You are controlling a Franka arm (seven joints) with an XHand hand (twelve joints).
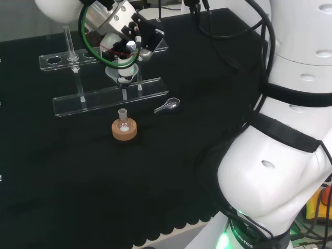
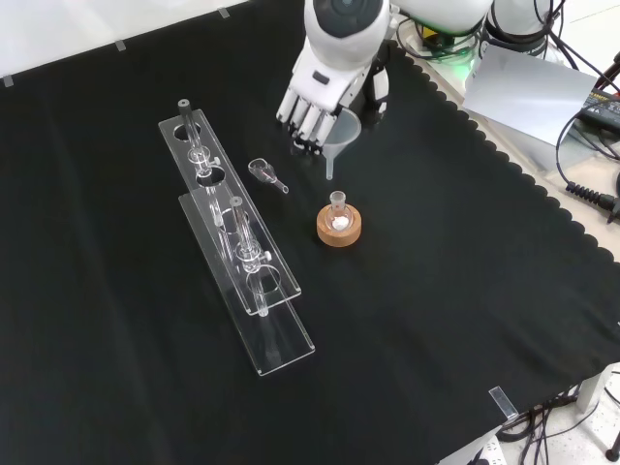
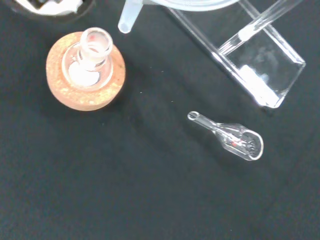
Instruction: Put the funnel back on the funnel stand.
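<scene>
My hand (image 2: 316, 89) hangs above the cloth with its fingers curled round a translucent white funnel (image 2: 342, 129). The funnel's stem (image 3: 128, 17) points down, a little off to one side of the flask's mouth and above it. In the head view the funnel (image 1: 121, 66) shows under the hand (image 1: 136, 36), in front of the clear acrylic funnel stand (image 1: 110, 96). The stand (image 2: 254, 282) is a long two-tier rack with round holes, to the left of the hand in the front view.
A small round flask (image 2: 338, 212) with white powder sits in a cork ring (image 2: 340, 232) just below the funnel. A small glass scoop (image 2: 267, 172) lies between the flask and the stand. The arm's white links (image 1: 290, 129) fill the head view's right.
</scene>
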